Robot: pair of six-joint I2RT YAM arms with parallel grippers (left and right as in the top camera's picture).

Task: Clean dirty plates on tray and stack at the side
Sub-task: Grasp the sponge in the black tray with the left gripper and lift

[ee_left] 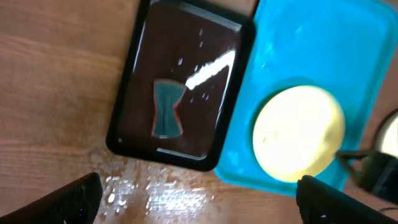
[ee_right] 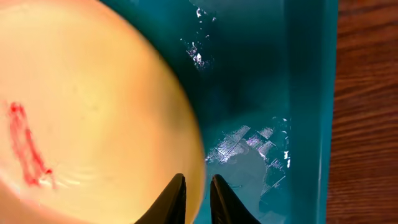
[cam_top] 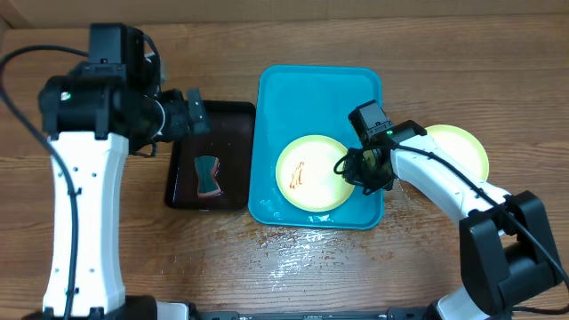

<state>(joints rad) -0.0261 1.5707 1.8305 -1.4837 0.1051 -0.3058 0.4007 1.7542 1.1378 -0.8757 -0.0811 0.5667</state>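
Tray [cam_top: 311,98], turquoise, sits mid-worktop [cam_top: 178,258] and holds one dirty plate [cam_top: 313,173], yellow-green rim, lying flat in the near half with a red-brown sauce streak [cam_top: 300,176] left of its centre. I see a film of water [ee_right: 249,168] on the tray floor just beside the plate. Right fingers [ee_right: 174,202] are at that plate's right edge, nearly together, one over the plate and one over the tray floor, with the rim between them; I read them as opening around the rim, not clamped on it yet. A second plate [cam_top: 462,142], also yellow-green rimmed, lies on the worktop right of the tray, partly hidden under my right arm; I can't tell if it's soiled. Black tray [cam_top: 227,133] sits touching or just beside the turquoise one on its left and holds a small teal pad with red edges [cam_top: 208,175] in shallow liquid. Left fingers [ee_left: 68,199] hang above the black tray, spread wide apart, holding nothing. Wet patches [cam_top: 302,244] on the worktop in front of the tray.
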